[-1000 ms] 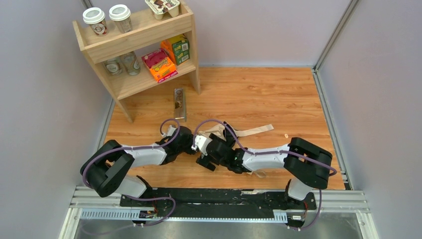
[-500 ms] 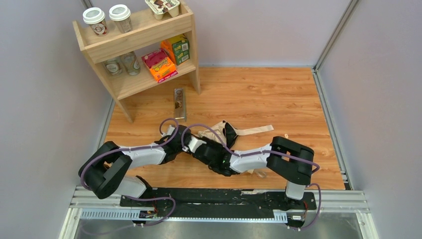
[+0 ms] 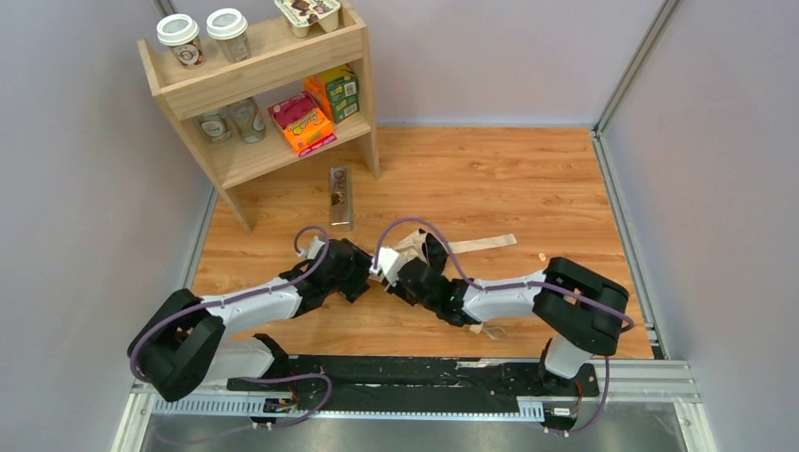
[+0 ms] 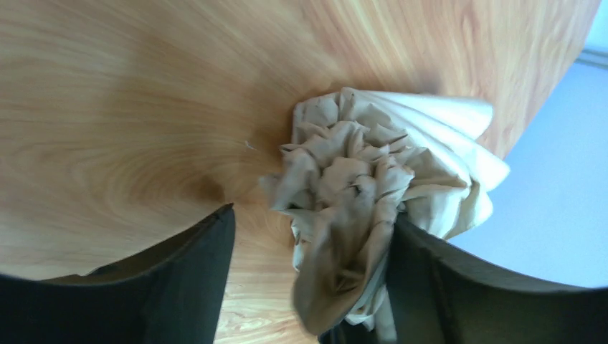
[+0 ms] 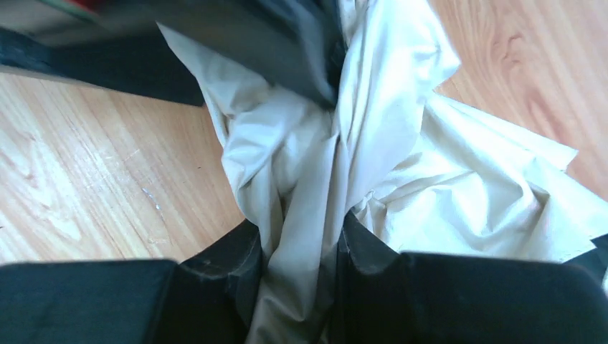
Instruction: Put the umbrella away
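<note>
The right claw [image 5: 297,229] pinches a fold of the umbrella [image 5: 401,143], which lies crosswise on the table [image 3: 528,179], its crumpled end ungripped between the fingers of the widely spread left claw [image 4: 312,218].

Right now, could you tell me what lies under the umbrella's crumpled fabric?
Wooden table shows around the umbrella, which rests on it. The bunched fabric, pinched in the right gripper, covers whatever lies directly beneath, so that cannot be seen.
</note>
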Available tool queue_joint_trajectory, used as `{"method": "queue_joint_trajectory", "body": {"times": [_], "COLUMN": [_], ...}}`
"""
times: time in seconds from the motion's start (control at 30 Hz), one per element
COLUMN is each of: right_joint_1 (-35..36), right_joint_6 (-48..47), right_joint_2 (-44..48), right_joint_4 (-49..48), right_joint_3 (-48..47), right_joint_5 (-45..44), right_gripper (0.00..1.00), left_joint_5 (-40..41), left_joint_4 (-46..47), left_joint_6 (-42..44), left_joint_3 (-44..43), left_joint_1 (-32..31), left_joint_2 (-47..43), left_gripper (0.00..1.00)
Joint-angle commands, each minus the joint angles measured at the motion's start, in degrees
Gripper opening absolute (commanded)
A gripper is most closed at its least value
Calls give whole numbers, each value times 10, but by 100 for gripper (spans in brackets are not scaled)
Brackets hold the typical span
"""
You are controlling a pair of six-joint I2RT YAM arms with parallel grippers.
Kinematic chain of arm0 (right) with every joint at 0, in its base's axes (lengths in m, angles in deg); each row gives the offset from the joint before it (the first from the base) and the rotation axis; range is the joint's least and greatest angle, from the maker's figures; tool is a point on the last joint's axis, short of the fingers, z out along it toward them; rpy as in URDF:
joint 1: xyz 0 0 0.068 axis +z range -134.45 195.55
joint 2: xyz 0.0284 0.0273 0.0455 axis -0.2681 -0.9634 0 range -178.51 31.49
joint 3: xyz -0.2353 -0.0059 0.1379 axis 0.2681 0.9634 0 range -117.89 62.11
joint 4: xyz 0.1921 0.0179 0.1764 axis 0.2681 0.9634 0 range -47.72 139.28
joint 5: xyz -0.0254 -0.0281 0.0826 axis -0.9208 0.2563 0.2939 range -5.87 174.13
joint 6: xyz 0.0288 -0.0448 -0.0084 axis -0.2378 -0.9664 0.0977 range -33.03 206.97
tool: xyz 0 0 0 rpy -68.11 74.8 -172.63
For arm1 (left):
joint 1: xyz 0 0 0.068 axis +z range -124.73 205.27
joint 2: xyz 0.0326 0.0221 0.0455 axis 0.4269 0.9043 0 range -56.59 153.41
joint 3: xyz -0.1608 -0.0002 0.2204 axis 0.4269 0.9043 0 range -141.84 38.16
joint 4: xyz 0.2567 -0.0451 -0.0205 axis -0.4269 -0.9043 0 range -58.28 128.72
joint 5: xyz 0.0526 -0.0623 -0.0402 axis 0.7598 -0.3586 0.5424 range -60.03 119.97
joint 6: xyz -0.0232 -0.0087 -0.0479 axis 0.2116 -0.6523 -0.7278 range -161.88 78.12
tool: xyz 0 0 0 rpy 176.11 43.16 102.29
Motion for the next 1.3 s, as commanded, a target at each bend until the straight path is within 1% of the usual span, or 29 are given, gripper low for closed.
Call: {"method": "queue_joint_trajectory", "body": {"times": [0.0,0.03,0.13,0.2,0.3,0.43,0.5,0.63,0.7,0.8,0.87,1.0,1.03,1.13,1.17,1.2,1.23,1.27], "right_joint_1": [-87,-109,-170,-200,-232,-258,-270,-285,-287,-287,-284,-266,-264,-250,-244,-236,-226,-216], "right_joint_6": [95,96,138,160,192,226,235,234,233,234,233,208,202,170,162,147,131,118], "right_joint_2": [0,-3,-26,-50,-91,-148,-163,-179,-179,-177,-173,-157,-150,-131,-126,-120,-114,-108], "right_joint_4": [43,46,54,50,53,61,61,93,105,117,128,151,150,177,184,195,212,227], "right_joint_3": [46,45,32,23,2,-27,-34,-56,-64,-76,-85,-93,-94,-96,-98,-103,-109,-116], "right_joint_5": [278,325,462,536,622,679,691,684,675,659,642,622,621,606,601,591,582,568], "right_gripper": [0,0,0,0,0,0,0,0,0,0,0,0,0,0,0,0,0,0], "left_joint_5": [50,51,60,66,46,3,-11,-13,-13,-20,-27,-27,-23,-14,-13,-13,-17,-19], "left_joint_4": [-27,-10,0,19,63,101,108,103,85,26,16,-22,-50,-57,-43,-31,-27,-2], "left_joint_6": [66,71,87,91,91,104,102,91,60,21,-7,-49,-52,-79,-80,-69,-65,-59], "left_joint_3": [39,46,71,87,95,83,70,50,44,22,12,-17,-23,-21,-15,-12,-10,-7], "left_joint_1": [34,38,51,52,53,53,50,41,34,20,7,-7,-7,-7,-5,-4,-5,-4], "left_joint_2": [-81,-93,-161,-189,-197,-169,-145,-102,-83,-48,-24,36,58,111,133,143,162,178], "left_gripper": [81,81,81,81,81,82,82,82,82,82,82,82,82,83,81,72,68,50]}}
